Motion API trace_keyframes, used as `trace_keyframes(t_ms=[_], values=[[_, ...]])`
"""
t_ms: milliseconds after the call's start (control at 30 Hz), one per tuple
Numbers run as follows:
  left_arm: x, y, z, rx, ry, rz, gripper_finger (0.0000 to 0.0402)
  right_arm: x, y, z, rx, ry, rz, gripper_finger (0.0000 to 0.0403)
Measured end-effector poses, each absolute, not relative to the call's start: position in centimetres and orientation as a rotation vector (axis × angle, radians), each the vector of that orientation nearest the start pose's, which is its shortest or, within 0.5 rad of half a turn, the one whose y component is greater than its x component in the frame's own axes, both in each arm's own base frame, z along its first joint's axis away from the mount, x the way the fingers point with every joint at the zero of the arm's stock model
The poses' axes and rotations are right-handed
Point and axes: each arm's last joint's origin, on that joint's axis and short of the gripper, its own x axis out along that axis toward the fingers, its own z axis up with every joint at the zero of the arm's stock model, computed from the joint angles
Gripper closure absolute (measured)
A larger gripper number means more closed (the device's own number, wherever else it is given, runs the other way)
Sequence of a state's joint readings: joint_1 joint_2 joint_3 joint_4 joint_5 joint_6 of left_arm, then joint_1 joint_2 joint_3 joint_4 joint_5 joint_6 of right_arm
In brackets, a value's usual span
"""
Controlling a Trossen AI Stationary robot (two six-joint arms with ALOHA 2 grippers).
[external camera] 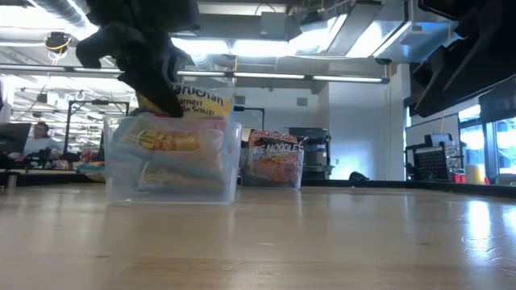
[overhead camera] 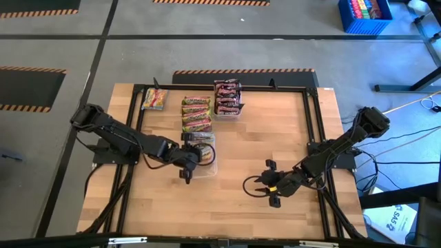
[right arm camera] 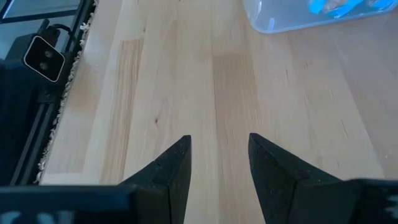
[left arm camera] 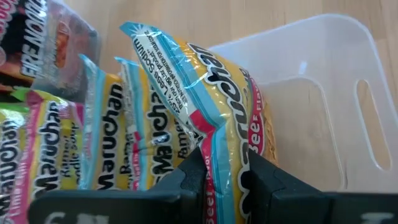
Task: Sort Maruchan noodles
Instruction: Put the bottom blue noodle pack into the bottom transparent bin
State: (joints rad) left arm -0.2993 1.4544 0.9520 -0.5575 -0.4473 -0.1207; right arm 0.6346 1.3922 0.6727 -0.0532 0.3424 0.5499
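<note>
Three groups of noodles already lie apart on the bench [overhead camera: 275,158]: a dark stack [overhead camera: 227,98] in its tray at the far edge, a green-and-orange row [overhead camera: 196,114] beside it, and a loose yellow-pink packet [overhead camera: 155,99] near the far left corner. The left claw [overhead camera: 187,157] hangs over a clear tray [overhead camera: 209,165] nearer the middle, closed on the end of a yellow packet [left arm camera: 205,106] that stands tilted above the tray's opening. Judging from this, the sort is well along: the dark and green piles look settled, and the yellow ones are being gathered, with the loose packet at the corner apparently left to fetch. The right claw [overhead camera: 266,187] waits over bare wood to the right, well apart from everything, its fingers [right arm camera: 171,171] spread with nothing between them. The left wrist view alone shows the grip itself, the wrapper crumpled between the two dark fingers [left arm camera: 186,183], with more yellow packets [left arm camera: 109,137] beside it and the tray's right half bare. The low view shows what the overhead view cannot: packets lying inside the tray [external camera: 173,161] and the held one rising above its rim, with a dark packet [external camera: 276,161] upright farther back. Only the high view gives the whole layout and the spacing of the arms.
</note>
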Motion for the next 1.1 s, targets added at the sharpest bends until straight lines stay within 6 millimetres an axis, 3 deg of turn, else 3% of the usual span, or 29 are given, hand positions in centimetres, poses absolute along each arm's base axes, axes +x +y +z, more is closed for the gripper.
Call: trace_keyframes(t_ms=[267,733,1100], values=[[26.6,-6.9,22.5,0.274,0.963,0.195,0.0341,21.9,14.9,18.1,0.151,0.729,0.083,0.0263],[27.0,-7.1,25.5,0.283,0.981,0.192,0.0341,21.9,14.9,18.1,0.148,0.73,0.084,0.0263],[28.6,-7.4,24.1,0.321,0.972,0.175,0.0341,21.9,14.9,18.1,0.128,0.727,0.087,0.0263]])
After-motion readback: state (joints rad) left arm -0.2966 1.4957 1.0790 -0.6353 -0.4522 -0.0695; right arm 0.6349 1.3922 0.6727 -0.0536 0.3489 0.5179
